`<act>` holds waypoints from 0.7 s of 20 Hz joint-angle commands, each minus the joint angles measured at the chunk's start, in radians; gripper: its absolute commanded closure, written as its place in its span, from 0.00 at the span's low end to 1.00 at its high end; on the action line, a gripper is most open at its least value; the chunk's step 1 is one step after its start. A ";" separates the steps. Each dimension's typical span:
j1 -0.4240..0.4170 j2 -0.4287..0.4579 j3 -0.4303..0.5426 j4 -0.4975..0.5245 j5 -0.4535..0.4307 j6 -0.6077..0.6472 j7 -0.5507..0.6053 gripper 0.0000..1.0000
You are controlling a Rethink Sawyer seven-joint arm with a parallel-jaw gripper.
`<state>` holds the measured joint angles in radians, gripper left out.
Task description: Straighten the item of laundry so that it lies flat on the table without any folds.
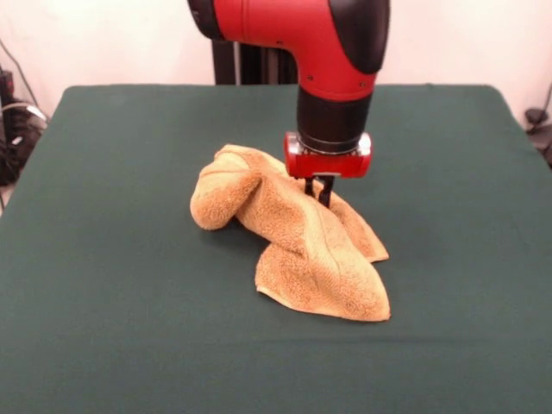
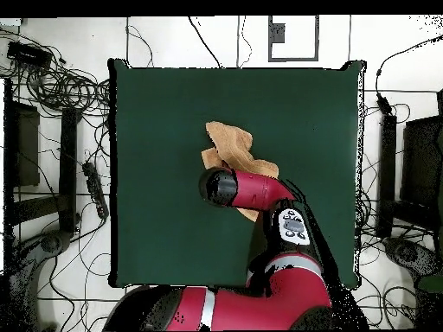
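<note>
The orange-tan towel (image 1: pixel 293 241) lies crumpled in the middle of the dark green table (image 1: pixel 103 276), with a rolled lump at its left end and a flatter corner toward the front right. A ridge of cloth rises to my gripper (image 1: pixel 319 193), which stands straight down over the towel's upper middle. Its two dark fingers are close together and pinch that ridge. In the overhead view the towel (image 2: pixel 232 143) shows partly, bunched and folded, and the arm (image 2: pixel 251 188) covers the rest of it and the gripper. The white label is not visible.
The green table (image 2: pixel 156 130) extends widely around the towel on all sides. Cables and equipment (image 2: pixel 52 86) lie on the floor off the table's edges. The robot's base (image 2: pixel 260 303) is at the table's side.
</note>
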<state>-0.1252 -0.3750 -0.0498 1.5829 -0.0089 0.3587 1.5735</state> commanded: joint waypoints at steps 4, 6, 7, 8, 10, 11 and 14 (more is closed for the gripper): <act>0.001 0.100 0.148 -0.010 -0.039 -0.129 0.106 1.00; 0.007 0.095 0.142 -0.001 -0.040 -0.143 0.123 1.00; 0.011 0.092 0.137 0.003 -0.036 -0.148 0.134 1.00; 0.017 0.081 0.132 0.014 -0.034 -0.148 0.143 1.00; 0.042 0.035 0.108 0.048 -0.030 -0.138 0.169 1.00; 0.072 -0.017 0.080 0.087 -0.021 -0.121 0.200 1.00; 0.149 -0.193 0.027 0.213 0.013 -0.031 0.263 1.00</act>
<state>-0.0983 -0.4096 -0.0660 1.6157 -0.0237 0.3476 1.5737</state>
